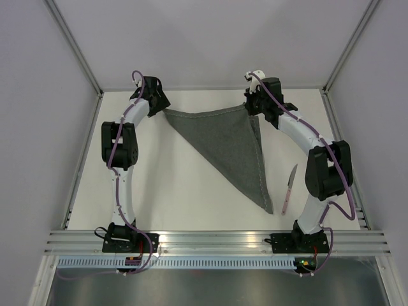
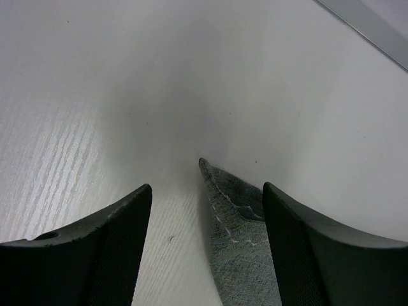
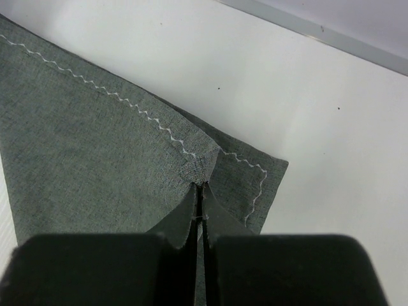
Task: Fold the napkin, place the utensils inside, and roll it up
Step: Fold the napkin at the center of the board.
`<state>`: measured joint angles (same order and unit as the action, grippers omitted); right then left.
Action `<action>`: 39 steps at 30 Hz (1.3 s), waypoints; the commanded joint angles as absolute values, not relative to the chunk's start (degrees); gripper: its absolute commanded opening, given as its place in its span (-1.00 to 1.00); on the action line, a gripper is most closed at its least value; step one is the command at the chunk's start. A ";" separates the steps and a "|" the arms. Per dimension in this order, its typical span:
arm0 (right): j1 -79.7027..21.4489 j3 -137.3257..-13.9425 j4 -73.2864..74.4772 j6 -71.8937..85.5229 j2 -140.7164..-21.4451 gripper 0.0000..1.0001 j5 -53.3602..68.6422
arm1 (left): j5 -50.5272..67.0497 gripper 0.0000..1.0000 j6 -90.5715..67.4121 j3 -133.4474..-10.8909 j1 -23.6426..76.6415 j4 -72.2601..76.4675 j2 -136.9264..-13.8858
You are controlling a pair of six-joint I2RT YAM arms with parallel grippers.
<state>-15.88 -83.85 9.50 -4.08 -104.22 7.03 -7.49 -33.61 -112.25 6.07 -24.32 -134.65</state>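
Observation:
The dark grey napkin [image 1: 229, 143] lies on the white table folded into a triangle, its long tip pointing toward the near right. My left gripper [image 1: 159, 105] is at the napkin's far left corner. In the left wrist view it [image 2: 207, 186] is open, with the corner of the napkin [image 2: 239, 236] lying flat between the jaws and closer to the right one. My right gripper [image 1: 250, 105] is at the far right corner. In the right wrist view it [image 3: 199, 185] is shut on the top layer of the napkin [image 3: 95, 140], puckering it there. A silvery knife [image 1: 290, 188] lies right of the napkin's tip.
The right arm's elbow [image 1: 328, 169] hangs just right of the knife. An aluminium rail [image 1: 217, 241] runs along the near edge, holding both arm bases. Metal frame strips [image 1: 83, 166] border the table's sides, with pale walls behind.

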 commanded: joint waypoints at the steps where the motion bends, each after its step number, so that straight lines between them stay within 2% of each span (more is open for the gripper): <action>1: -15.21 -83.41 7.12 -4.04 -105.82 -0.99 5.98 | -5.72 0.50 -32.43 -114.00 5.71 -23.82 -133.51; 13: -14.77 -84.11 6.94 -5.36 -110.21 -0.99 3.78 | -2.37 0.75 -33.40 -109.25 5.71 -17.41 -128.94; 28: -14.68 -87.62 7.47 -7.38 -117.33 -0.99 -1.84 | -1.50 0.75 -34.01 -104.94 5.62 -15.73 -126.83; 36: -13.10 -92.81 8.87 -8.87 -121.28 -0.46 -3.52 | -0.27 0.75 -33.58 -100.64 5.63 -13.54 -124.81; 38: -12.57 -94.39 9.05 -9.31 -121.90 -0.43 -3.17 | -0.26 0.75 -33.31 -100.02 5.62 -13.54 -124.28; 39: -12.48 -94.66 8.97 -9.84 -122.25 -0.30 -2.64 | -0.26 0.75 -33.31 -99.85 5.62 -13.45 -124.19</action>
